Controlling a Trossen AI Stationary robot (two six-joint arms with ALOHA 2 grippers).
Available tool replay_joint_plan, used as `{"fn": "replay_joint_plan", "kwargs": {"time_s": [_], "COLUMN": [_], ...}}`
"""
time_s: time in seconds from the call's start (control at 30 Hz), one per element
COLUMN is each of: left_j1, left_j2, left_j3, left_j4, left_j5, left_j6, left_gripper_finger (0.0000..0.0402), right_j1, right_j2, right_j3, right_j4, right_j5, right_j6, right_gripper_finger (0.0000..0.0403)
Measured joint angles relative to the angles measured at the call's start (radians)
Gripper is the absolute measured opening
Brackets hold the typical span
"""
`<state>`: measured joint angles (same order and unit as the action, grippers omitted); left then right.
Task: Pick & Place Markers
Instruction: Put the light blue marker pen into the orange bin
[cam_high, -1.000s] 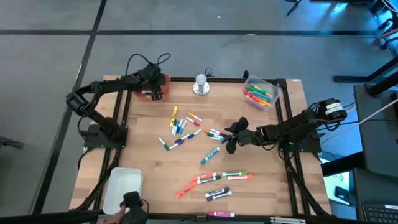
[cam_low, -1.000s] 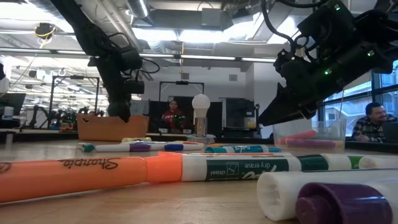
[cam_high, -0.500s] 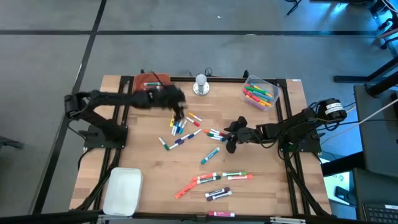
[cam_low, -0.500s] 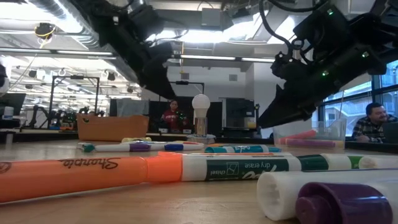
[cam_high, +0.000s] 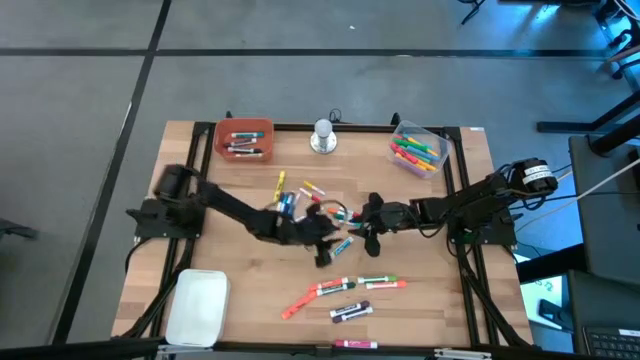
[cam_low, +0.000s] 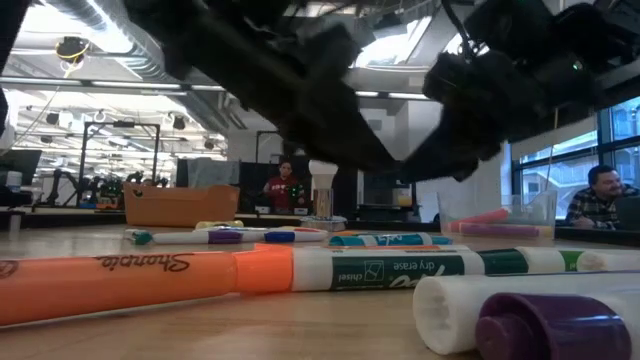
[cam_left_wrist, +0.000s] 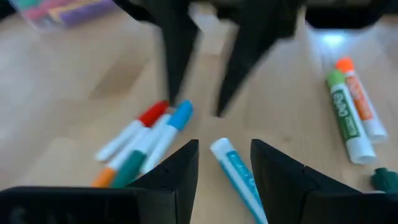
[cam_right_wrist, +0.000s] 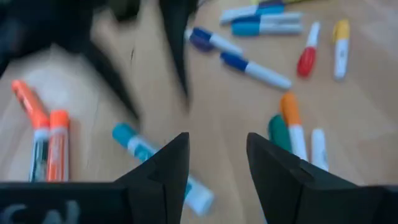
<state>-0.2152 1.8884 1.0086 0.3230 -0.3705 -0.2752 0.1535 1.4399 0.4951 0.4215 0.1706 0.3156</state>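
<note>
The work surface is a light wooden table (cam_high: 200, 255) with a dark frame along its edges. Loose markers (cam_high: 340, 288) lie scattered across its middle and near part, several clustered at centre. An orange bin (cam_high: 243, 140) holding a few markers sits at the far left. A clear tub (cam_high: 418, 147) of markers sits at the far right. A silver round object (cam_high: 322, 137) stands between them. A white tray (cam_high: 197, 306) rests at the near left corner.
</note>
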Motion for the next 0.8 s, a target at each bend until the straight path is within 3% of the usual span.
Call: {"fn": "replay_joint_plan", "kwargs": {"time_s": [0.2, 0.37, 0.5, 0.7, 0.8], "left_j1": [-0.041, -0.053, -0.04, -0.025, -0.014], "left_j2": [0.162, 0.195, 0.193, 0.187, 0.163], "left_j3": [0.164, 0.197, 0.2, 0.2, 0.197], "left_j4": [-0.161, -0.252, -0.326, -0.412, -0.47], "left_j5": [0.027, 0.037, 0.065, 0.084, 0.085], "left_j6": [-0.019, -0.053, -0.084, -0.082, -0.067], "left_gripper_finger": [0.0141, 0.0141, 0.0133, 0.0064, 0.006], "right_j1": [0.023, 0.056, 0.063, 0.063, 0.063], "right_j2": [-0.003, -0.003, -0.003, -0.003, -0.003], "right_j3": [0.09, 0.14, 0.154, 0.16, 0.16], "right_j4": [-0.232, -0.434, -0.454, -0.456, -0.472], "right_j5": [0.128, 0.244, 0.273, 0.274, 0.274], "right_j6": [0.128, 0.205, 0.201, 0.198, 0.2], "right_gripper_finger": [0.0161, 0.0161, 0.0161, 0.0161, 0.0161]}}
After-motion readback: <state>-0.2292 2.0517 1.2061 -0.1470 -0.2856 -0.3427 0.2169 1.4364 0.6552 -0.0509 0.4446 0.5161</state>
